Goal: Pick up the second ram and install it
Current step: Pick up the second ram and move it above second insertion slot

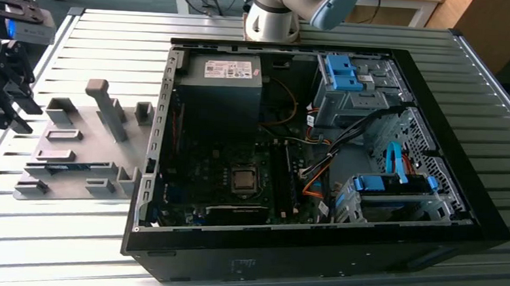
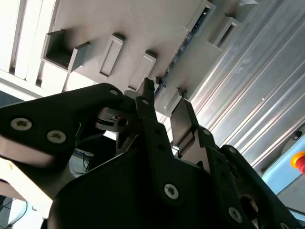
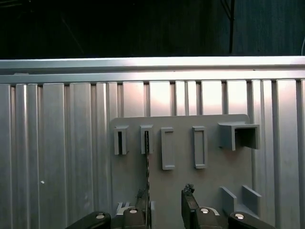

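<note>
The second ram [image 1: 66,166] is a thin blue stick standing on edge in a slot of the grey holder plate [image 1: 72,140], on the exterior view's left. Edge-on, the ram [image 3: 147,176] appears as a dark line, and as a thin strip [image 2: 183,45] between holder blocks. My black gripper [image 1: 8,97] hangs above the plate's outer edge. Its fingers are apart in both wrist views, gripper [image 3: 166,206] and gripper [image 2: 164,112], so it is open. The ram's line passes close beside one fingertip [image 3: 143,210], and nothing is held.
An open black computer case [image 1: 462,193] lies on the slatted metal table [image 1: 95,36] beside the plate. Inside are a motherboard [image 1: 235,181], a power supply [image 1: 224,72], cables and light-blue drive clips [image 1: 342,72]. Upright grey blocks [image 1: 108,106] rise from the plate.
</note>
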Motion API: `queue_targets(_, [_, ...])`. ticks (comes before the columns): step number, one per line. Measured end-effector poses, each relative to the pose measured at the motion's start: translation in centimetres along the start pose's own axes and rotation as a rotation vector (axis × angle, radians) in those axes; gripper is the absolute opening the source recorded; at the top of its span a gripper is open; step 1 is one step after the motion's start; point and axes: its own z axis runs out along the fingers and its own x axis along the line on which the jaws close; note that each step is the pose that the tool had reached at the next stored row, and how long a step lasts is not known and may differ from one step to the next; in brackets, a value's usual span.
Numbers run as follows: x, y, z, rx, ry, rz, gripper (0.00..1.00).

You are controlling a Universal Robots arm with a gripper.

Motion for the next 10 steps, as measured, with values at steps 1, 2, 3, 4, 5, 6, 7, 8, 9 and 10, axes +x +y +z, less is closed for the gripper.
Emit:
queue_targets(1, [0.01,0.0,0.11,-0.0036,0.0001,0.0,0.42])
queue_targets(2, [0.01,-0.01,0.21,-0.0079,0.0003,0.0,0.42])
queue_targets(3, [0.02,-0.03,0.29,-0.0128,0.0006,0.0,0.42])
queue_targets(4, [0.02,-0.04,0.38,-0.0157,0.0007,0.0,0.42])
queue_targets(5, [0.02,-0.04,0.48,-0.0168,0.0006,0.0,0.42])
queue_targets(6, [0.02,-0.04,0.62,-0.0172,0.0007,0.0,0.42])
queue_targets(7, [0.03,-0.05,0.79,-0.0173,0.0007,0.0,0.42])
queue_targets(8, [0.04,-0.05,0.97,-0.0174,0.0007,0.0,0.42])
queue_targets(9, [0.05,-0.05,1.15,-0.0174,0.0007,0.0,0.42])
queue_targets(10, [0.06,-0.05,1.32,-0.0174,0.0007,0.0,0.42])
